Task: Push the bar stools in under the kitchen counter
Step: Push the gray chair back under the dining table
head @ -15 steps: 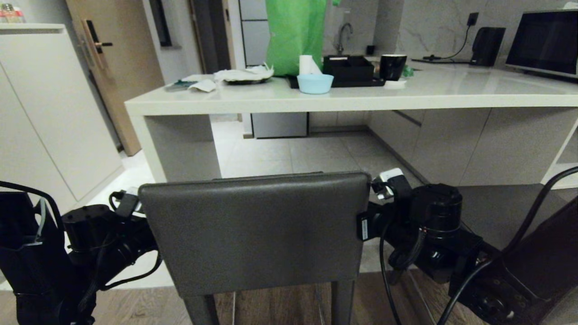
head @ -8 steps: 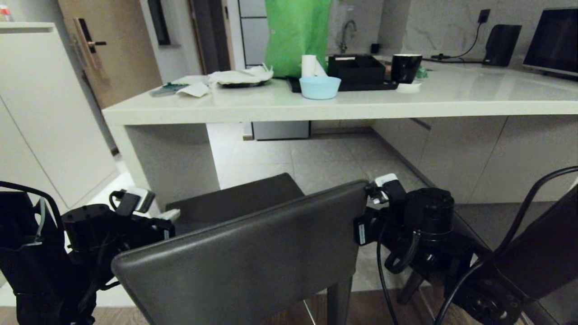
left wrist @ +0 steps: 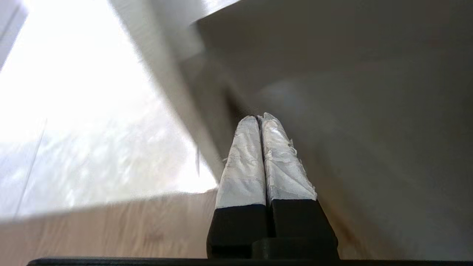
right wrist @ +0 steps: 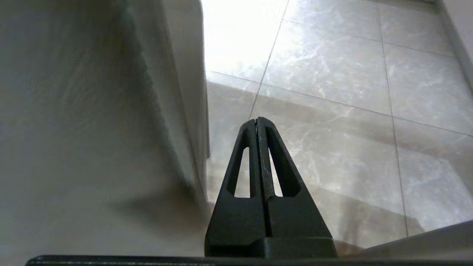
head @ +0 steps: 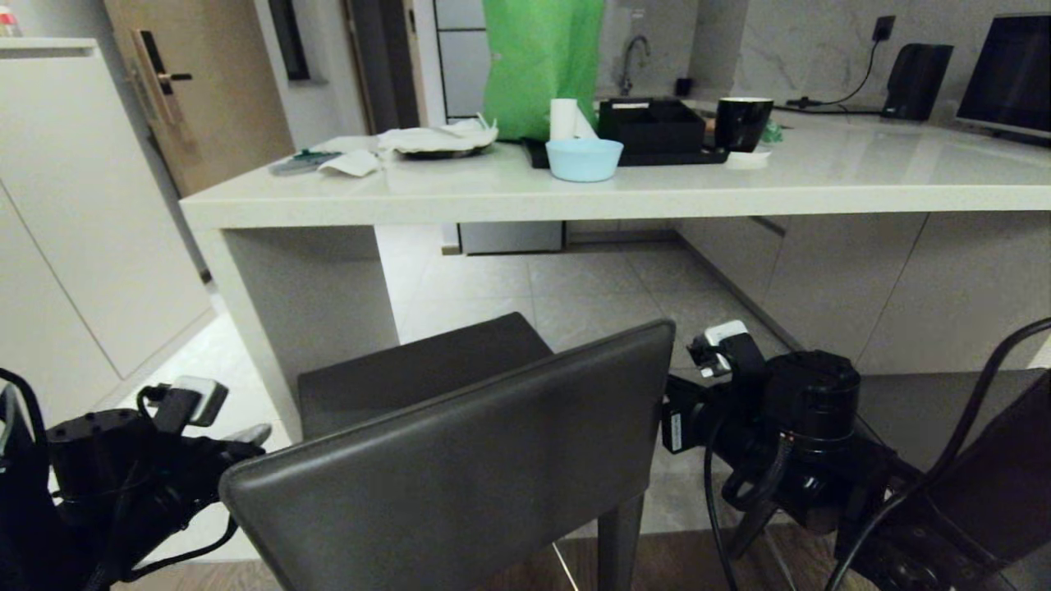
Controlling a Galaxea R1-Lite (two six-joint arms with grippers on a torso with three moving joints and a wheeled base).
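Grey leather-like backrest of the near bar stool fills the lower middle of the head view, turned at an angle, with its seat reaching forward toward the kitchen counter and not yet under the slab. The left gripper sits low on the stool's left side, its arm lying nearly level and the fingers aimed along the backrest's left edge; its white-wrapped fingers are pressed together with nothing between them, and the dark grey stool surface lies right beside the tips. The right gripper is on the stool's other side, its arm reaching in from the lower right, wrist close beside the backrest's right edge; its black fingers are also closed flat against each other and empty, and the grey side of the stool stands close beside them, though I cannot tell whether it touches. Only the right wrist view shows the right fingertips, which the backrest and the wrist hide in the head view. The right wrist view also shows pale marbled floor tile beyond the tips. Only the head view shows the counter top with a blue bowl, a green bag and a black mug, and part of the second bar stool behind the right arm.
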